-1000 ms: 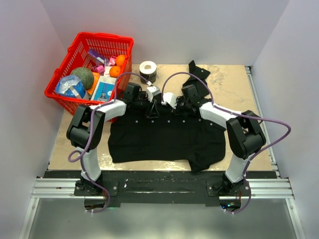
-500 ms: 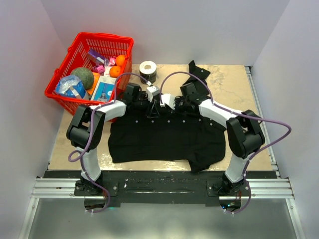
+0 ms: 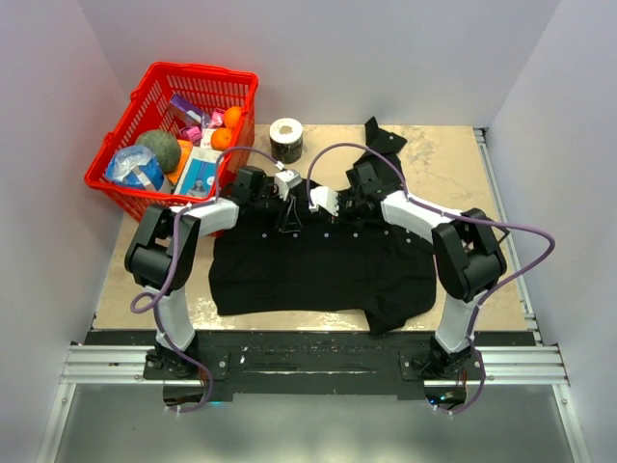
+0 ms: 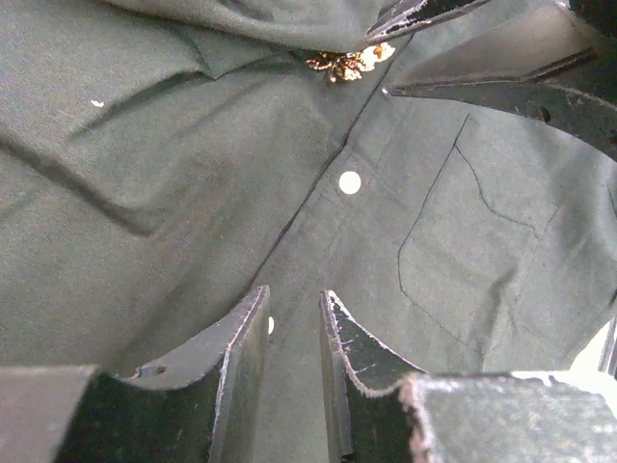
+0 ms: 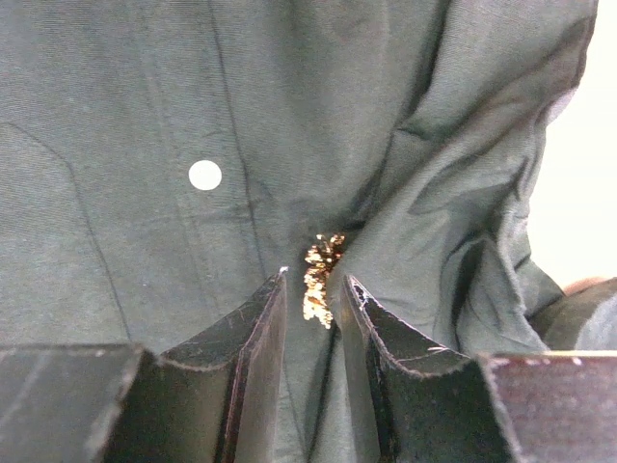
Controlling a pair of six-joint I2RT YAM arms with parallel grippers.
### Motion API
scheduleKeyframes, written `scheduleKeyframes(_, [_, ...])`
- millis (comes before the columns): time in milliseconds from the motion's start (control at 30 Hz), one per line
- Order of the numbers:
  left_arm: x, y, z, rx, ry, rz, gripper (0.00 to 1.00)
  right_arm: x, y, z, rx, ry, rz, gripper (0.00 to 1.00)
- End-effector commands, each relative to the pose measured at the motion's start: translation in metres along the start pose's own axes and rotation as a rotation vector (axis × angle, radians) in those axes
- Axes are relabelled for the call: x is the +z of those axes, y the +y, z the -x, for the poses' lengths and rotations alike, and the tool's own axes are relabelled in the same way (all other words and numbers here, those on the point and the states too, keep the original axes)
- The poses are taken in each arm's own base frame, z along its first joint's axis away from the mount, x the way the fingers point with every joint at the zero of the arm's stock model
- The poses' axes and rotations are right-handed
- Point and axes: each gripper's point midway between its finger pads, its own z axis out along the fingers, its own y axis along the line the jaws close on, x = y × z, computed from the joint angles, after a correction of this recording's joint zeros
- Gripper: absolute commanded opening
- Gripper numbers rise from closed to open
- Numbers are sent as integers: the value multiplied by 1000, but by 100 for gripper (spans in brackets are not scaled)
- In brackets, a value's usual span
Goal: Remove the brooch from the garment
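Gripping state, right gripper (image 5: 310, 289): jaws narrowly parted, straddling the brooch (image 5: 319, 275); whether they clamp it cannot be told.
Left gripper (image 4: 294, 304): jaws narrowly parted over a cloth fold; grip cannot be told.
Brooch position: gold-toned, between the right jaws' tips, pinned beside the button placket; well ahead of the left jaws.
Garment (image 3: 318, 265): black shirt spread on the surface, bunched beyond the right jaws.
White button (image 5: 204, 175): ahead-left of the right jaws.

The brooch (image 5: 321, 278) sits partly hidden between folds of the garment (image 5: 145, 116).
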Motion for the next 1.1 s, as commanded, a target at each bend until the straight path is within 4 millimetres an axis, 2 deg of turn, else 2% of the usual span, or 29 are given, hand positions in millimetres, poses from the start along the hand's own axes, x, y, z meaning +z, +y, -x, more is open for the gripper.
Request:
scheduleKeyframes(0, [-12,0,23,26,-71,9,33,-1,-16,6,-14,-11,-69,32])
scheduleKeyframes(433, [-11,2,25,23,-68,13,33,12,-20,-2,-37,25,-68,30])
scheduleKeyframes(467, [-10,3,25,21,-66,15,33,13,-21,-4,-32,30,-73,28])
scheduleKeyframes(533, [-10,3,26,27,-69,10,33,13,-26,-3,-19,28,-90,17])
scheduleKeyframes(600, [-9,3,28,44,-68,4,33,7,-34,1,-10,22,-119,7])
scheduleKeyframes(633, [-9,1,29,55,-70,-11,33,4,-36,3,1,15,-123,5])
scheduleKeyframes(667, [-9,0,30,68,-74,-18,33,-4,-50,6,29,-2,-149,3])
scheduleKeyframes(733, [-8,-6,33,108,-87,-54,33,-13,-51,12,147,-59,-88,0])
scheduleKeyframes(767, [-9,-10,43,145,-120,-65,33,-28,-74,21,195,-120,-88,0])
scheduleKeyframes(800, [-9,-13,42,167,-131,-78,34,-33,-60,15,301,-107,9,0])
scheduleKeyframes(833, [-6,-21,46,193,-143,-94,34,-25,-52,17,370,-155,116,0])
scheduleKeyframes(867, [-5,-25,53,229,-170,-97,34,-37,-71,19,420,-193,118,0])
scheduleKeyframes(900, [-2,-28,57,250,-178,-103,35,-41,-57,14,508,-172,204,0])
scheduleKeyframes(933, [3,-36,60,270,-183,-112,35,-29,-48,5,565,-164,281,0])
scheduleKeyframes(967, [8,-37,63,284,-190,-114,35,-35,-49,12,589,-210,329,0])
scheduleKeyframes(1000, [12,-41,68,297,-198,-114,35,-36,-33,9,637,-196,412,0])
scheduleKeyframes(1067, [21,-47,74,338,-212,-102,36,-32,-20,11,703,-230,524,0])
